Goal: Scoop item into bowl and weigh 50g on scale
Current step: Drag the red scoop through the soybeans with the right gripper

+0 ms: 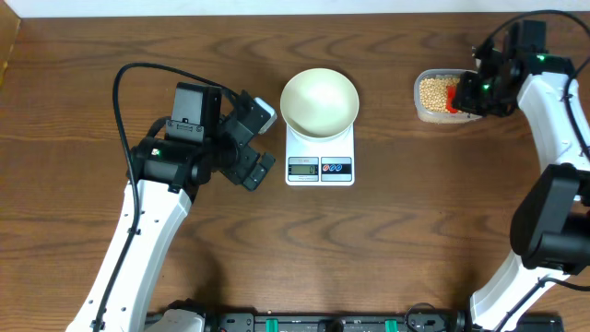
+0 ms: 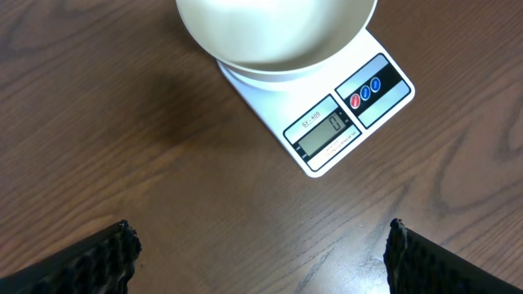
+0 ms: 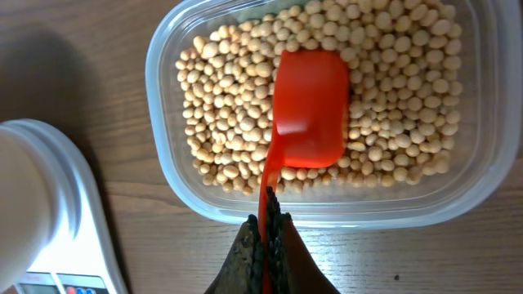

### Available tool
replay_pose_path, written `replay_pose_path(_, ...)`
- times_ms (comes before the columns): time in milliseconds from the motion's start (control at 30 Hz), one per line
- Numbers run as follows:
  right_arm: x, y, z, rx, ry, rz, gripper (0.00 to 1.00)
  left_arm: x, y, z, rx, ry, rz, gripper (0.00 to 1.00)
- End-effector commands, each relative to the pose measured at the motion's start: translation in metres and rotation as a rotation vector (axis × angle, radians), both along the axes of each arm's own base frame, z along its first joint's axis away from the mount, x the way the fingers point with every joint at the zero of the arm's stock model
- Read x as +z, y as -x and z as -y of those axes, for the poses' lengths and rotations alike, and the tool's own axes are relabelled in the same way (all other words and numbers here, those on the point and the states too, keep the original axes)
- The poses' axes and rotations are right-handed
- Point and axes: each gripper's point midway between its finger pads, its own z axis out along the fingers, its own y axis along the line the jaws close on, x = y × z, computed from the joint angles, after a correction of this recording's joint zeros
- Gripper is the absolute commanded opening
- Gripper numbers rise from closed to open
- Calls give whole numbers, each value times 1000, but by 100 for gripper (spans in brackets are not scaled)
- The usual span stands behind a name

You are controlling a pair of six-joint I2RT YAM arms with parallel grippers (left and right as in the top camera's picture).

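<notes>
Here the right gripper point(image 3: 267, 204) is pinched fully shut on the thin handle of a red plastic scoop point(image 3: 310, 106). The scoop's broad head lies among the small round tan-yellow beans point(image 3: 392, 82), which fill a clear rounded-rectangular plastic tub point(image 3: 167, 163). All the beans that can be seen are inside that tub, which stands at the far right of the dark wooden table point(image 1: 415, 231), well apart from the small white rectangular digital scale point(image 1: 320, 152) near the middle. A round plain white bowl point(image 1: 319, 101) sits on the far part of the scale, and its rim overhangs the platform. The grey display point(image 2: 327, 126) and the red and blue round buttons point(image 2: 365, 91) are uncovered at the near edge, and the display reads zero. The left gripper point(image 1: 267, 140) is spread as wide as it goes and grips nothing. It hovers over bare wood just left of the scale, with its black ribbed pads point(image 2: 98, 265) at either lower corner of the wrist view.
</notes>
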Motion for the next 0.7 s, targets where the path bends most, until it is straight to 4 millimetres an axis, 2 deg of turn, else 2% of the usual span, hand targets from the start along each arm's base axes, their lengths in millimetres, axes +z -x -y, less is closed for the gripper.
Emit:
replay_pose_path(0,-12,6,-6,-36,-153,-51,1,-1,-1,-1,12,1,-6,98)
replay_pose_path(300,-2,9,12,-99,-314,-33,1,-1,-1,-1,12,0,-6,98)
replay_pose_path(500,-18,22,13,-118,-365,-70,1,-1,-1,-1,12,0,-6,98)
replay_pose_path(667,-22,25,10,-116,-429,-61,1,-1,-1,-1,12,0,-6,98)
